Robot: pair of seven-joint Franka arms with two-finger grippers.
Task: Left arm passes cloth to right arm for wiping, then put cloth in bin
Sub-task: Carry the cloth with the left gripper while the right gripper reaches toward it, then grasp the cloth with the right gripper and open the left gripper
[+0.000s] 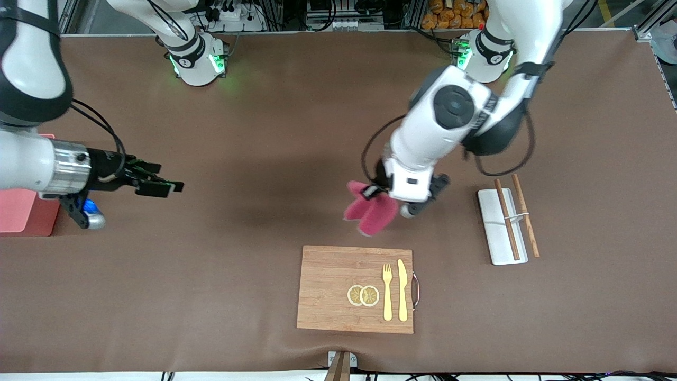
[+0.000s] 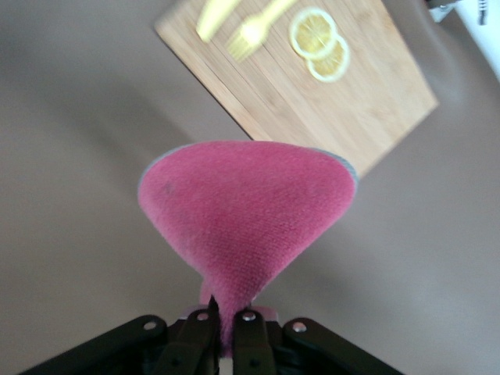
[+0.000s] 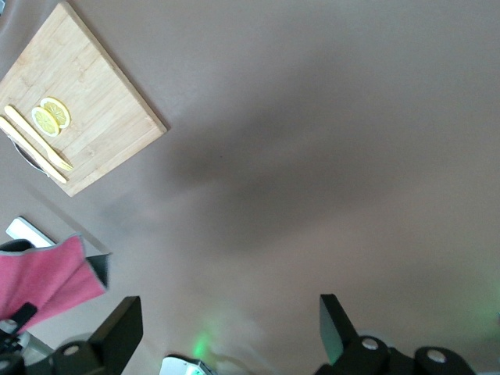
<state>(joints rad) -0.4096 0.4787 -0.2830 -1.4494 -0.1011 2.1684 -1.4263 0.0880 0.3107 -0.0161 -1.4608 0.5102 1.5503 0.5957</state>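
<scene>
My left gripper (image 1: 376,191) is shut on the raspberry-red cloth (image 1: 370,211), which hangs in the air over the bare brown table above the wooden board's farther edge. In the left wrist view the cloth (image 2: 246,215) fans out from between the closed fingers (image 2: 248,336). My right gripper (image 1: 169,185) is open and empty, held in the air toward the right arm's end of the table, with its fingers (image 3: 117,332) wide apart. The cloth also shows in the right wrist view (image 3: 43,281). The pink bin (image 1: 24,209) sits at the right arm's end, mostly hidden by that arm.
A wooden board (image 1: 333,288) carries two lemon slices (image 1: 363,295), a yellow fork (image 1: 387,291) and knife (image 1: 403,290), near the front camera. A white tray (image 1: 494,219) with brown chopsticks (image 1: 506,219) lies toward the left arm's end.
</scene>
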